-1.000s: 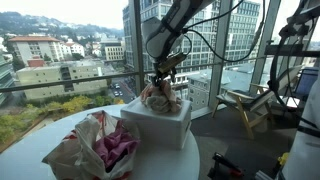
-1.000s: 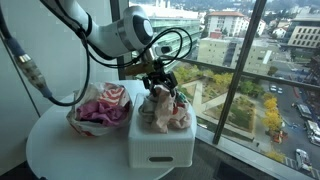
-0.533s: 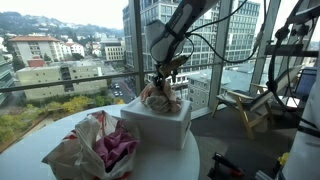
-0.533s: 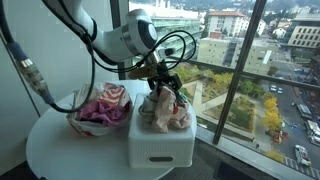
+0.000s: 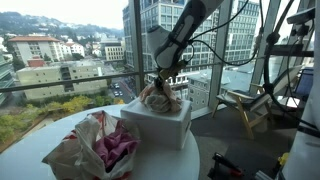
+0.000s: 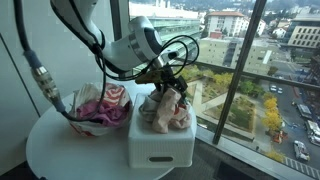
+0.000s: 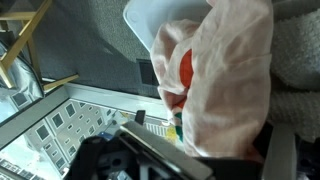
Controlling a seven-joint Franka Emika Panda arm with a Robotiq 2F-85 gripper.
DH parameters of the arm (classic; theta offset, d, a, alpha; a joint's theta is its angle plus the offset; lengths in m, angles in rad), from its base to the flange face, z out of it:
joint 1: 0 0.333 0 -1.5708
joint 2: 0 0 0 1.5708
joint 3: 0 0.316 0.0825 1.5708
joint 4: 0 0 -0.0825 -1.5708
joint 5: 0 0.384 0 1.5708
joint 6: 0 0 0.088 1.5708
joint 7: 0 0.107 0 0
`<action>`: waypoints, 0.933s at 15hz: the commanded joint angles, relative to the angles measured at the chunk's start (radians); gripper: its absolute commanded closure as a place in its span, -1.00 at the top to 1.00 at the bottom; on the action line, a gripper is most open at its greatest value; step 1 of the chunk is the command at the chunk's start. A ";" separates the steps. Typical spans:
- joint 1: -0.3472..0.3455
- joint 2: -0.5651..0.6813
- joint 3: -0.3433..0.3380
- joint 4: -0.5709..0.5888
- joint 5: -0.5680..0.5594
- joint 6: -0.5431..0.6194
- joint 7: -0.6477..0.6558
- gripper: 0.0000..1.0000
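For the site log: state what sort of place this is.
Probably an upper-floor office or lab: tall floor-to-ceiling glass windows overlook city buildings far below, and a round white table bears a white rectangular plastic bin.

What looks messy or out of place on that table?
The crumpled cloth lies heaped on the flat top of the upside-down white box, right under the open gripper. A second pink heap sits rumpled beside the box. Nothing looks spilled or broken.
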 commanded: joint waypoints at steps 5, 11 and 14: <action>0.031 0.124 -0.044 0.085 -0.080 0.132 0.042 1.00; 0.038 0.152 -0.064 0.104 -0.112 0.143 0.048 -0.13; 0.052 0.128 -0.072 0.085 -0.136 0.127 0.058 -0.61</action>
